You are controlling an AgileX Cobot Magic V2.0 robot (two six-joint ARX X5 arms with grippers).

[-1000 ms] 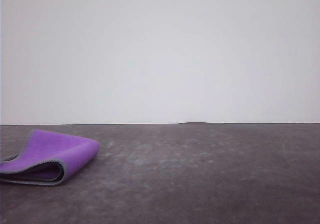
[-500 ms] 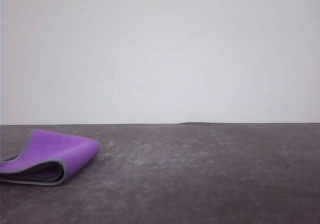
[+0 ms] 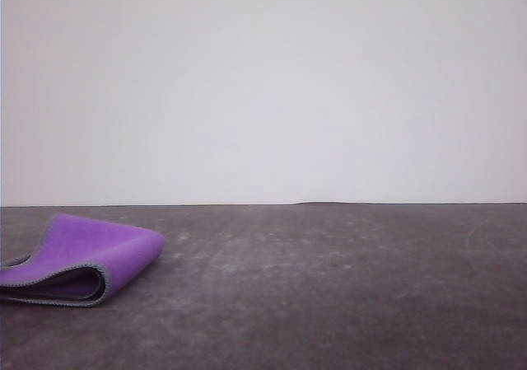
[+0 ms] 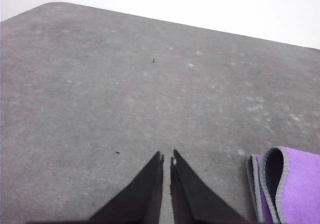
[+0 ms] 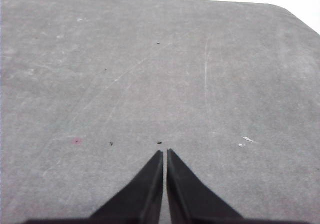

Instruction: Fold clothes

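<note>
Grey table (image 3: pixel 329 304); folded cloth (image 3: pixel 82 259) opens leftward, seemingly.

A dark grey, scuffed table (image 3: pixel 346 288) is seen in even, diffuse light. It is backed by a plain white wall (image 3: pixel 263 90).

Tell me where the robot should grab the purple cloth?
Probably at the open stitched edges of the folded cloth, where the layers gape apart and a finger could slip in. The rounded fold offers no lip. The shut left gripper is beside it and would need to open.
</note>
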